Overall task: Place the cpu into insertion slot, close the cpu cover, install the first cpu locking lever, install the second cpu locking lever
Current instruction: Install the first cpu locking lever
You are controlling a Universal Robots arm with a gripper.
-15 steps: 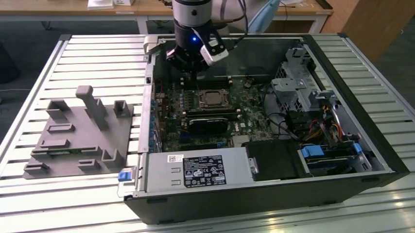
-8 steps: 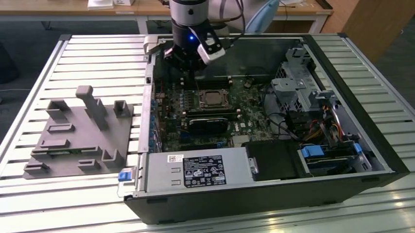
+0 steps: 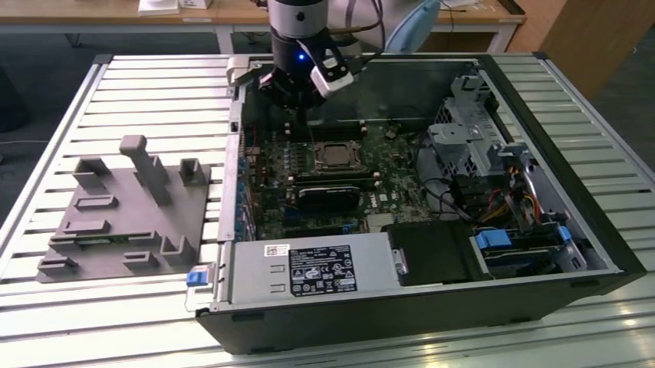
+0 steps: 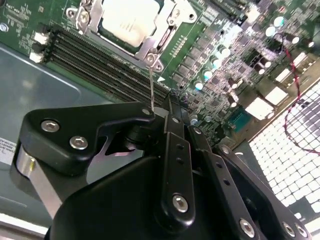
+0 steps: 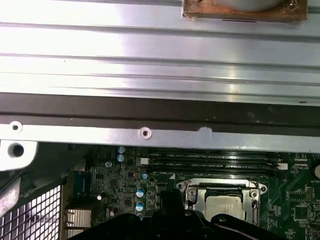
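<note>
Silvery cover (image 4: 150, 47) is lying around the chip (image 4: 125, 20); the pincer (image 4: 170, 106) is hovering at a thin lever (image 4: 150, 82) near the case wall (image 5: 225, 137); whether it is pinching I cannot tell.

The table (image 3: 153, 84) is ribbed pale metal with a brushed sheen. At the left of the exterior view, the grey fixture (image 3: 123, 207) on it looks like matt plastic. The computer case (image 3: 430, 318) has a matt black shell, and its power supply (image 3: 307, 268) is dull grey sheet metal. The motherboard (image 3: 399, 153) is green and faintly glossy. In the second wrist view the cpu (image 4: 127, 20) shows a smooth, pale satin metal face, framed by the bright silvery cpu cover (image 4: 150, 47). The gripper (image 4: 172, 107) is matt black with shiny screw heads.
</note>
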